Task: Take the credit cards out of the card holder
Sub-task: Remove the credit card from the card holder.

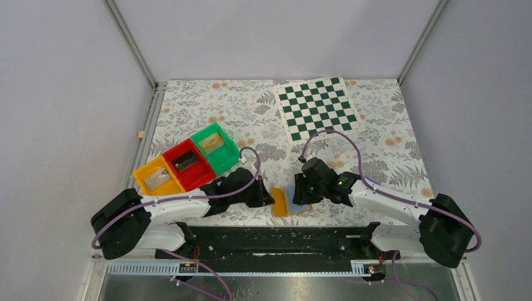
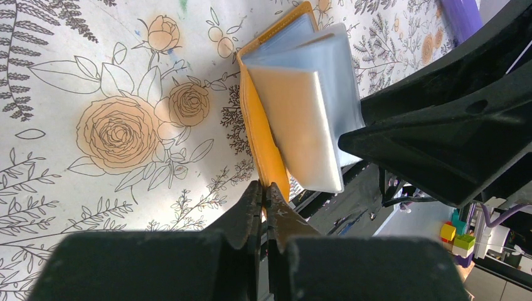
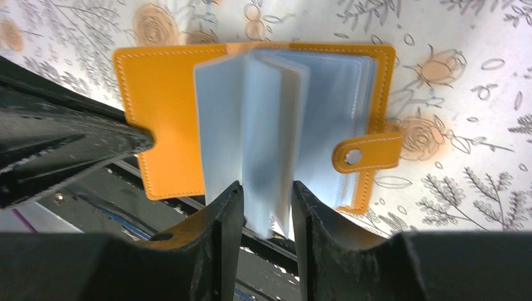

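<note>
The card holder (image 1: 280,202) is held open near the table's front edge, between the two arms. On the left, the left gripper (image 2: 265,190) is pinched shut on the rim of the orange cover (image 2: 260,141). In the middle, pale sleeves (image 3: 270,119) are fanned upright — no card can be made out. On the right, the right gripper (image 3: 266,191) is part open around a few sleeves. If a pull is made now, the cover could be dragged free — only the cover, not a card, appears to be gripped.
</note>
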Action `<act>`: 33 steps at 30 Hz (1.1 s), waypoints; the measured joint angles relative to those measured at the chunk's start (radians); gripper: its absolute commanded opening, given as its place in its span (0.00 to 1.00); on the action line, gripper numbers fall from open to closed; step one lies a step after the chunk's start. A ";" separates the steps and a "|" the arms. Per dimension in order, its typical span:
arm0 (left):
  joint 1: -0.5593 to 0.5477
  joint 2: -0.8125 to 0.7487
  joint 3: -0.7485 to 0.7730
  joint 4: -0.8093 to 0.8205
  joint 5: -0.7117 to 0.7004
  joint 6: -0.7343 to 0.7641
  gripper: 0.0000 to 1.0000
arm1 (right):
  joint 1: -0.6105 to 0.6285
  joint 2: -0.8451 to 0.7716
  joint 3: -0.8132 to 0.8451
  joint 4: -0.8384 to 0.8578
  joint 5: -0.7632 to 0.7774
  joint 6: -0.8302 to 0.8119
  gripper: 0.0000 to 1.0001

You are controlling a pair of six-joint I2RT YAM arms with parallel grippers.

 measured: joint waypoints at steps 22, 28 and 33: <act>0.000 0.008 0.000 0.005 0.001 0.000 0.00 | 0.001 0.002 0.000 -0.011 -0.027 -0.017 0.41; 0.000 0.011 0.000 0.007 0.001 -0.001 0.00 | 0.001 -0.057 0.000 -0.011 -0.011 -0.013 0.32; 0.000 0.016 0.000 0.008 0.001 -0.001 0.00 | 0.001 -0.060 0.000 -0.011 -0.003 -0.010 0.28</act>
